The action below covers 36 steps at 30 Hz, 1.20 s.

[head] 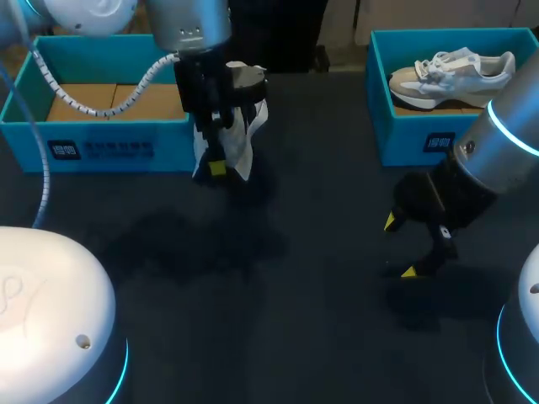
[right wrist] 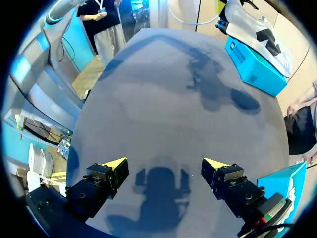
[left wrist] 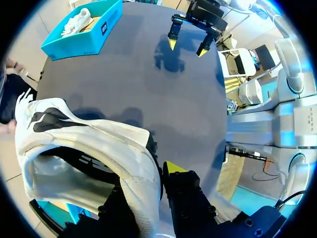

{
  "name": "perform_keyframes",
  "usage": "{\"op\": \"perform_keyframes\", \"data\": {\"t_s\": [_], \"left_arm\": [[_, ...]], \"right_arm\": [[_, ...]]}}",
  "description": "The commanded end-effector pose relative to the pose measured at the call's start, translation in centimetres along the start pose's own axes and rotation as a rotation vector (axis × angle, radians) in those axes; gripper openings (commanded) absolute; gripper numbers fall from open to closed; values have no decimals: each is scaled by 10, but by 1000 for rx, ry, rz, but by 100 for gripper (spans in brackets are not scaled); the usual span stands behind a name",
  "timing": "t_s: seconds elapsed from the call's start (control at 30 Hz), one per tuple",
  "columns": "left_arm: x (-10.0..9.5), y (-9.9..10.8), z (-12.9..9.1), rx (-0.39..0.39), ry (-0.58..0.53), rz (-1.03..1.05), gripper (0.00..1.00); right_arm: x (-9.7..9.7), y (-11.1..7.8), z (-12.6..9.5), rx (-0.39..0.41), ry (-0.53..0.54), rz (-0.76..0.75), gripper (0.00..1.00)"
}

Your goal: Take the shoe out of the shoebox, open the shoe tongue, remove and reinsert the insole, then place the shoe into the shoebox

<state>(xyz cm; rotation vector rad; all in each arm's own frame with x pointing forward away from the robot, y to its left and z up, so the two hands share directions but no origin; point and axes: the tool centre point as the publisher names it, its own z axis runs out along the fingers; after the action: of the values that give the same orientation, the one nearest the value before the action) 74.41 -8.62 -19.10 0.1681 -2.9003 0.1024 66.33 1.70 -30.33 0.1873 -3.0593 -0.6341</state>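
With the left gripper (head: pixel 217 167) clamped on the shoe (head: pixel 244 126) hanging beside the shoebox (head: pixel 101 145), I'd set it sole-down on the table (head: pixel 278 320) ahead, within reach of the wide-open, empty right gripper (head: pixel 399 247).

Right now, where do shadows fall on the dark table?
Head view: a soft shadow lies on the dark grey table below the white fabric shoe gripped by the left claw. Right wrist view: the open right claw casts its own shadow on the table between its fingers.
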Motion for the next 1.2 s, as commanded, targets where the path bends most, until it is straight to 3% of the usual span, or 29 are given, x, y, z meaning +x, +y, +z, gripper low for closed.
{"op": "perform_keyframes", "data": {"t_s": [0.03, 0.2, 0.27, 0.67, 0.93, 1.03, 1.2], "left_arm": [[-3, 8, -6, -60, -41, 36, 0], [-15, 31, -36, -65, -83, 75, 0], [-27, 41, -42, -80, -128, 47, 0], [-106, 101, -72, -65, -79, 17, 0], [-158, 140, -102, -71, -159, -38, 0], [-177, 152, -118, -28, -180, -34, 0], [-177, 152, -118, -28, -180, -34, 0]], "right_arm": [[1, 0, 1, 2, -2, 0, 100], [1, 0, 1, 2, -2, 0, 100], [1, 0, 1, 2, -2, 0, 100], [1, 0, 1, 2, -2, 0, 100], [1, 0, 1, 2, -2, 0, 100], [1, 0, 1, 2, -2, 0, 100], [1, 0, 1, 2, -2, 0, 100]]}}
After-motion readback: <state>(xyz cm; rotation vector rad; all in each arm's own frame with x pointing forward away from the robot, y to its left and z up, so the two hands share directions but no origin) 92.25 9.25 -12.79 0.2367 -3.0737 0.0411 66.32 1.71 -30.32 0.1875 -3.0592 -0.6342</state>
